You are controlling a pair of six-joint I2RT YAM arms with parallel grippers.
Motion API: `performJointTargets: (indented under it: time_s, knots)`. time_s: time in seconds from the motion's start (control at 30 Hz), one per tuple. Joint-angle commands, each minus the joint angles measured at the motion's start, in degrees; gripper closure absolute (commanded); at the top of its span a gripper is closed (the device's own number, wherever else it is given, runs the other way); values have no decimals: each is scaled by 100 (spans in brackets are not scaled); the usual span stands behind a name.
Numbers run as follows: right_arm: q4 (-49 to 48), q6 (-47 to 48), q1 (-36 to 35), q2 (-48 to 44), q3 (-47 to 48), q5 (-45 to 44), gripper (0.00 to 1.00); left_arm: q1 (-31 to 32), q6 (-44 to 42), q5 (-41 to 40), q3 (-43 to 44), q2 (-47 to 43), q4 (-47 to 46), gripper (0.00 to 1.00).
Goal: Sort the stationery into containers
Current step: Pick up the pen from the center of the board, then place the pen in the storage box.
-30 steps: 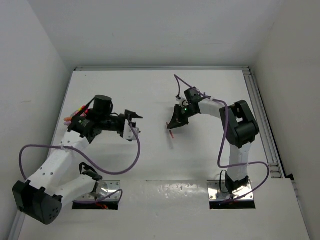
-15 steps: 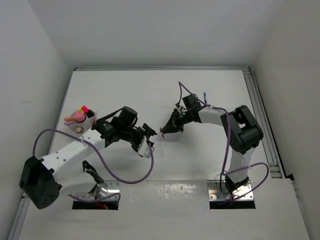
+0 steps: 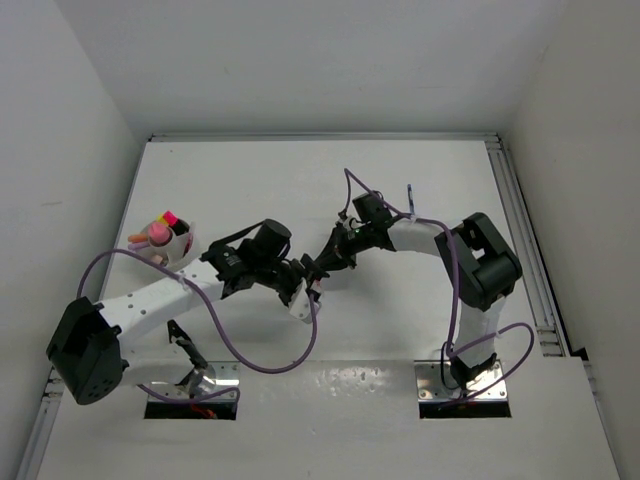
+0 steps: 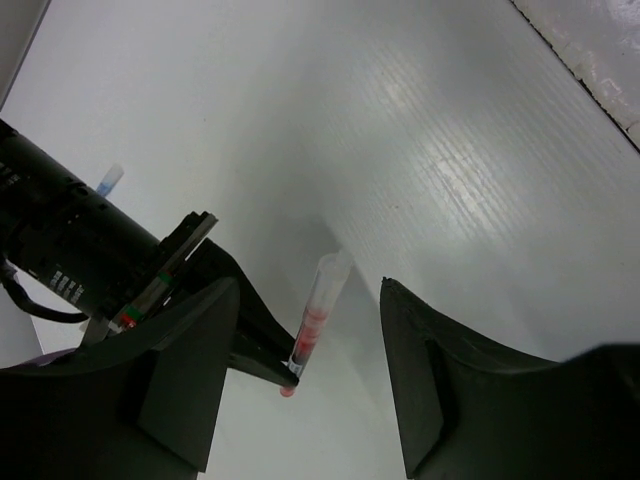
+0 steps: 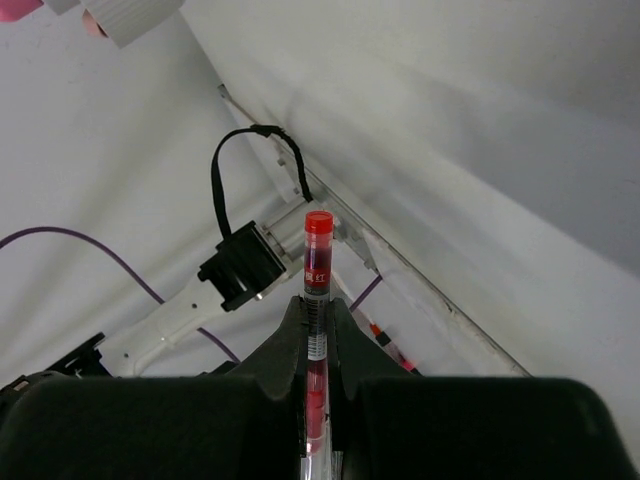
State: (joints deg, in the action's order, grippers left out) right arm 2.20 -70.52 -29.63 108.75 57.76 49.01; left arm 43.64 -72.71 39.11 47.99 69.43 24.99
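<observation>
My right gripper (image 5: 318, 305) is shut on a thin red pen (image 5: 317, 262); the pen's red cap sticks out past the fingertips. In the top view the right gripper (image 3: 327, 262) meets my left gripper (image 3: 306, 283) at the table's middle. In the left wrist view the left gripper (image 4: 310, 300) is open, and the red pen (image 4: 318, 310) stands between its jaws without touching them, held by the right gripper's black fingers (image 4: 255, 350). The pale round dish (image 3: 178, 258) sits at the left with pink and yellow highlighters in it; it also shows in the right wrist view (image 5: 125, 18).
A thin blue pen (image 3: 409, 190) lies behind the right arm; its tip shows in the left wrist view (image 4: 108, 180). Purple cables loop beside both arms. A metal rail (image 3: 520, 230) runs along the table's right edge. Base plates sit at the near edge.
The left arm swung right, from beside the dish to the table's middle. The right gripper carried the red pen left to meet it, and the dish came into view.
</observation>
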Motion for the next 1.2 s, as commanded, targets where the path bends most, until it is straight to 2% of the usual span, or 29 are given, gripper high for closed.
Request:
performJointTargets:
  time_s: [0.0,0.07,0.13,0.3,0.4,0.43,0.5,0.53,0.57,0.6,0.63,0.7,0.73,0.77,0.83,0.93,1.0,1.17]
  knots:
    - [-185,-190,-61,-135,157,144,100,136,46,193,-97,18,-319,36]
    - [-176,-216,-69,-152,122,161,100,119,81,193,-158,18,-398,42]
    - [-332,-243,-87,-161,95,170,100,127,99,193,-158,18,-408,56]
    - [-439,-357,-131,-152,87,188,100,136,178,228,-184,44,-460,70]
    - [-492,-392,-131,-152,95,196,100,154,257,281,-184,36,-487,86]
    - [-553,-410,-140,-161,104,222,87,154,301,246,-176,27,-521,98]
    - [-719,-453,-52,-170,139,345,51,110,651,158,-149,-26,-609,100]
    - [-764,-471,9,-179,165,389,37,84,757,71,-114,-87,-627,100]
    - [-765,-436,201,-196,288,459,19,14,1054,70,-71,-131,-645,100]
    - [-721,-375,342,-196,402,503,15,-178,1335,70,-44,-192,-688,100]
    - [-599,-253,483,-196,542,530,12,-285,2104,-43,34,-289,-898,100]
    - [-240,151,1053,-240,1034,513,11,-609,3038,-507,123,-403,-1310,100]
    - [-98,301,1221,-266,1158,513,11,-759,4009,-675,228,-526,-1426,100]
    - [8,511,1579,-319,1315,513,11,-917,4462,-842,298,-579,-1505,100]
    - [88,697,1880,-512,1335,522,12,-1523,5446,-1211,413,-806,-1646,100]
    - [254,978,2259,-802,1037,592,13,-2366,6160,-1757,457,-1149,-1796,100]
    - [325,1154,2339,-943,685,601,14,-2990,6329,-2125,527,-1273,-1779,100]
    - [37,1146,2277,-1172,192,565,14,-4343,6611,-2259,738,-1151,-1568,100]
